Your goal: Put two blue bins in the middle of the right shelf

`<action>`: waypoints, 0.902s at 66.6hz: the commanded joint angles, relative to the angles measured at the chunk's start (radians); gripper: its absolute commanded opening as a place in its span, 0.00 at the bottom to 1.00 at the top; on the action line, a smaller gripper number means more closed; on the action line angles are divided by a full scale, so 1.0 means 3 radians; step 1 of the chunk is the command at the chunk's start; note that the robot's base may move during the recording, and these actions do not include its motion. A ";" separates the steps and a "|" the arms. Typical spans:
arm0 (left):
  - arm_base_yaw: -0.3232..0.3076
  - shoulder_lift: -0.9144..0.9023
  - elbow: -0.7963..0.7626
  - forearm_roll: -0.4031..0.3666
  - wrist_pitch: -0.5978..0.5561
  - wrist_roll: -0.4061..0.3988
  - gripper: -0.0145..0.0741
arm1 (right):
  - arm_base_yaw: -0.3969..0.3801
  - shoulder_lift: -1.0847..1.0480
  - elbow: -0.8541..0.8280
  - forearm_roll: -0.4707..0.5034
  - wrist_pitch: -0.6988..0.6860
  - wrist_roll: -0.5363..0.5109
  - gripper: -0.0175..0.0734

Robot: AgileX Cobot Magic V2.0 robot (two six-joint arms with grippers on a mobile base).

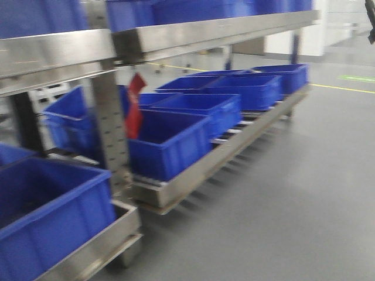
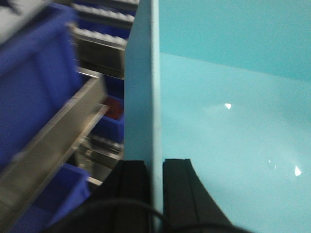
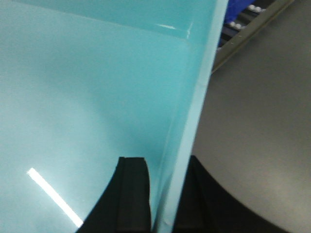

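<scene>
Carrying a bin [image 2: 228, 126] toward the shelf [image 1: 234, 26], we have left jaws and right jaws each clamped on one of its walls. Next, we judge, comes lining it up with the middle tier.

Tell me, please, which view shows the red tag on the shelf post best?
The front view: the red tag hangs beside the post. The left wrist view shows only a blurred red patch, perhaps it; the right wrist view shows none.
</scene>
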 commanded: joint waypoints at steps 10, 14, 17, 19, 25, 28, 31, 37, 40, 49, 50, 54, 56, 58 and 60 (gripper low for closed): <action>-0.0004 -0.0070 -0.0048 -0.0100 -0.0572 -0.0031 0.04 | -0.0014 -0.0024 -0.0027 -0.0055 -0.0062 -0.0054 0.02; -0.0004 -0.0070 -0.0048 -0.0100 -0.0580 -0.0031 0.04 | -0.0014 -0.0024 -0.0027 -0.0055 -0.0062 -0.0054 0.02; -0.0004 -0.0070 -0.0048 -0.0100 -0.0580 -0.0031 0.04 | -0.0014 -0.0024 -0.0027 -0.0055 -0.0062 -0.0054 0.02; -0.0004 -0.0070 -0.0048 -0.0100 -0.0580 -0.0031 0.04 | -0.0014 -0.0024 -0.0027 -0.0055 -0.0062 -0.0054 0.02; -0.0004 -0.0070 -0.0048 -0.0100 -0.0580 -0.0031 0.04 | -0.0014 -0.0024 -0.0027 -0.0055 -0.0062 -0.0054 0.02; -0.0004 -0.0070 -0.0048 -0.0100 -0.0580 -0.0031 0.04 | -0.0014 -0.0024 -0.0027 -0.0055 -0.0062 -0.0054 0.02; -0.0004 -0.0070 -0.0048 -0.0100 -0.0580 -0.0031 0.04 | -0.0014 -0.0024 -0.0027 -0.0055 -0.0062 -0.0054 0.02; -0.0004 -0.0070 -0.0048 -0.0100 -0.0580 -0.0031 0.04 | -0.0014 -0.0024 -0.0027 -0.0055 -0.0062 -0.0054 0.02; -0.0004 -0.0070 -0.0048 -0.0100 -0.0580 -0.0031 0.04 | -0.0014 -0.0024 -0.0027 -0.0055 -0.0062 -0.0054 0.02; -0.0004 -0.0070 -0.0048 -0.0100 -0.0580 -0.0031 0.04 | -0.0014 -0.0024 -0.0027 -0.0055 -0.0062 -0.0054 0.02; -0.0004 -0.0070 -0.0048 -0.0100 -0.0580 -0.0031 0.04 | -0.0014 -0.0024 -0.0027 -0.0055 -0.0062 -0.0054 0.02; -0.0004 -0.0070 -0.0048 -0.0100 -0.0580 -0.0031 0.04 | -0.0014 -0.0024 -0.0027 -0.0055 -0.0062 -0.0054 0.02; -0.0004 -0.0070 -0.0048 -0.0100 -0.0580 -0.0031 0.04 | -0.0014 -0.0024 -0.0027 -0.0055 -0.0062 -0.0054 0.02; -0.0004 -0.0070 -0.0048 -0.0100 -0.0580 -0.0031 0.04 | -0.0014 -0.0024 -0.0027 -0.0055 -0.0062 -0.0054 0.02; -0.0004 -0.0070 -0.0048 -0.0100 -0.0580 -0.0031 0.04 | -0.0014 -0.0024 -0.0027 -0.0055 -0.0062 -0.0054 0.02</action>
